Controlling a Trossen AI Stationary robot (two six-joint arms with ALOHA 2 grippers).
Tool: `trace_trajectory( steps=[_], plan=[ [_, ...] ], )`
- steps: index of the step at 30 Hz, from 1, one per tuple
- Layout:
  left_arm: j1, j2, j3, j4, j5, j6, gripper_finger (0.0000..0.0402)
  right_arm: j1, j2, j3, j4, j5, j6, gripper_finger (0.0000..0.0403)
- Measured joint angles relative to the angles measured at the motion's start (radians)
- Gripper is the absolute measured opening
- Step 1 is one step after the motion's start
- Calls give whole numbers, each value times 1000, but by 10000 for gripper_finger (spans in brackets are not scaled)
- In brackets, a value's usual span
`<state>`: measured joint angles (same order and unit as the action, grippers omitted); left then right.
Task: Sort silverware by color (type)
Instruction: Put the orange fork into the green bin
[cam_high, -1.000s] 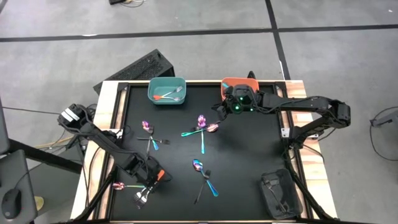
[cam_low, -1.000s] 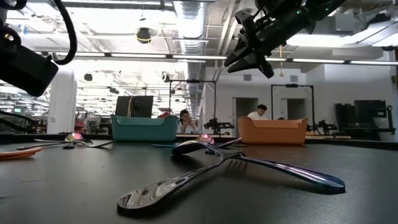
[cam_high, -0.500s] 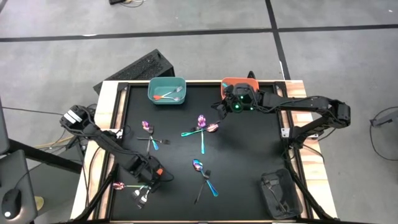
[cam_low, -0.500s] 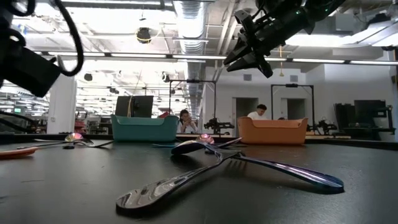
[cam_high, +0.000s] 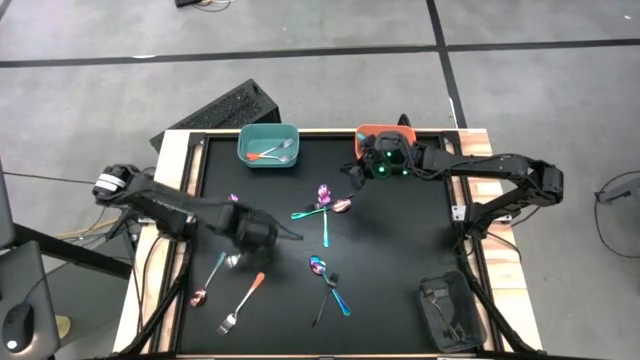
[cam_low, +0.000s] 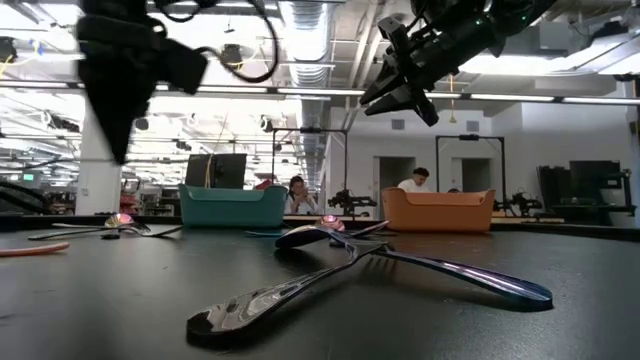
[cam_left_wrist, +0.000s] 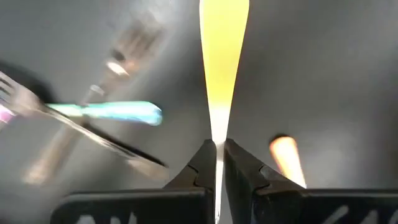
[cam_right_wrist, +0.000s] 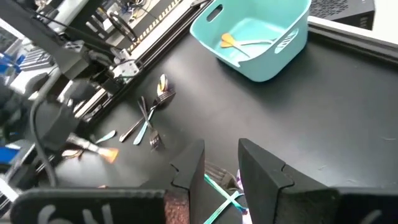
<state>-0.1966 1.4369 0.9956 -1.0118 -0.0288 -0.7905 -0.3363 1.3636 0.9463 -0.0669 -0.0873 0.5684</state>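
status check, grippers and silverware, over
Left gripper shut, a utensil in it, above table left of centre. Right gripper open, hovering by orange bin. Silverware lies scattered; some in teal bin.

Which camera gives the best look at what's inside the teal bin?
The right wrist view: it looks down into the teal bin, showing an orange-handled utensil with a pale one beside it. The high view shows the same contents, smaller. The low view shows only the bin's outer wall. The left wrist view misses it.
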Motion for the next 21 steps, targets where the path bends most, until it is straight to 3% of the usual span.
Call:
trace_trajectory(
  steps=[6,10,15,18,21],
  plan=[
    [284,4,105,-46,-155,455,0,12,0,0,-2,-3,1,116],
    [506,7,160,77,-218,822,0,14,0,0,-3,-3,16,116],
    [746,12,207,251,-225,1189,0,16,0,0,-4,-2,57,116],
    [843,24,213,357,-222,1311,6,17,0,0,-6,-1,84,116],
    [902,40,212,499,-192,1341,27,22,0,0,-7,5,95,116]
  ],
)
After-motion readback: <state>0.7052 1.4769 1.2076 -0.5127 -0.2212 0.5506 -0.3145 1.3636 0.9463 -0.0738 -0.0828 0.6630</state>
